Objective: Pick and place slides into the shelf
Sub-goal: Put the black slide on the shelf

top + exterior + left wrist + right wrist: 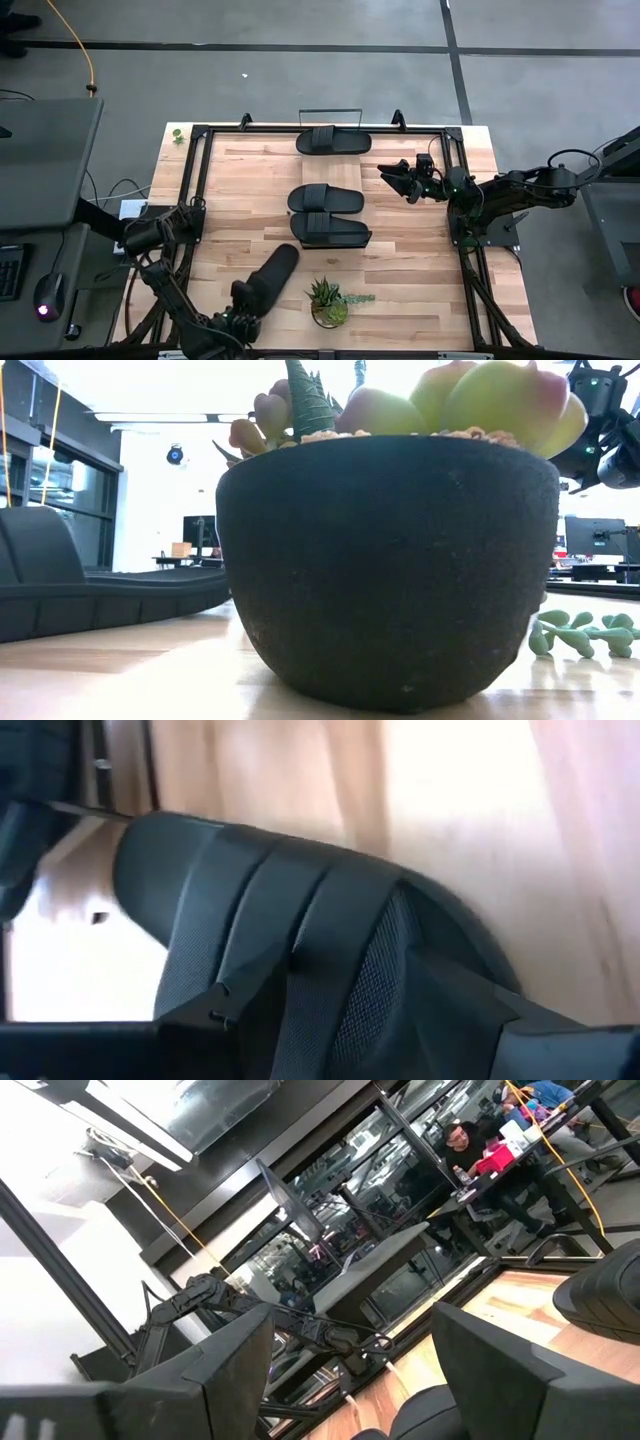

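High view: one slide (pixel 333 141) on the shelf (pixel 400 133) at 12 o'clock, two mid-worktop (pixel 325 198), a fourth (pixel 270 277) at 7 o'clock under the left tool (pixel 243 297), jaws released. Right tool (pixel 400 181), 2 o'clock, released.

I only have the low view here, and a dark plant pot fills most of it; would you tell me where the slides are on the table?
Observer: From above, one slide lies on the shelf at the far edge, and two more sit side by side mid-table.
Operator: Thanks. And the fourth one?
Observer: The fourth slide lies at an angle near the front, just left of the plant pot, with the left gripper at its near end.
Operator: Is the left gripper closed on it?
Observer: Its wrist view shows only the slide's strap up close; a grip cannot be confirmed.
Operator: Where is the right arm?
Observer: The right gripper hangs open right of the shelf, holding nothing.
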`<action>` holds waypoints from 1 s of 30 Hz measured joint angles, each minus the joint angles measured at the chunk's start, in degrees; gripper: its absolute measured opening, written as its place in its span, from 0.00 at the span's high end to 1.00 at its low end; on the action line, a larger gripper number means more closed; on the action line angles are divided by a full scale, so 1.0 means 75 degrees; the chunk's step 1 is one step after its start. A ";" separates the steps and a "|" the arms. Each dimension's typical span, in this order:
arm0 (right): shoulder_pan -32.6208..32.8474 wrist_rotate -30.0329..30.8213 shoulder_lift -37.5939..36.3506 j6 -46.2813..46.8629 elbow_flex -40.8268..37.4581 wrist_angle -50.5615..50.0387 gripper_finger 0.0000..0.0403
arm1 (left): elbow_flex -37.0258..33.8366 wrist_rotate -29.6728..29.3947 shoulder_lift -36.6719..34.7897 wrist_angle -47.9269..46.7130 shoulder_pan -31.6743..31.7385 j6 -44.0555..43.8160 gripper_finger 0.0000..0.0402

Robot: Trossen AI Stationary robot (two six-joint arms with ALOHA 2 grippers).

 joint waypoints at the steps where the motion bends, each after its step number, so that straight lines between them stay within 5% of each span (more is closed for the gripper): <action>1: 0.0000 0.0000 0.0000 -0.0001 0.0000 0.0000 0.36 | 0.0035 -0.0087 0.0001 -0.0038 0.0001 -0.0020 0.53; 30: 0.0000 0.0008 0.0000 -0.0138 0.0000 -0.0073 0.36 | 0.0232 -0.0887 0.0523 -0.1093 0.0053 -0.0756 0.56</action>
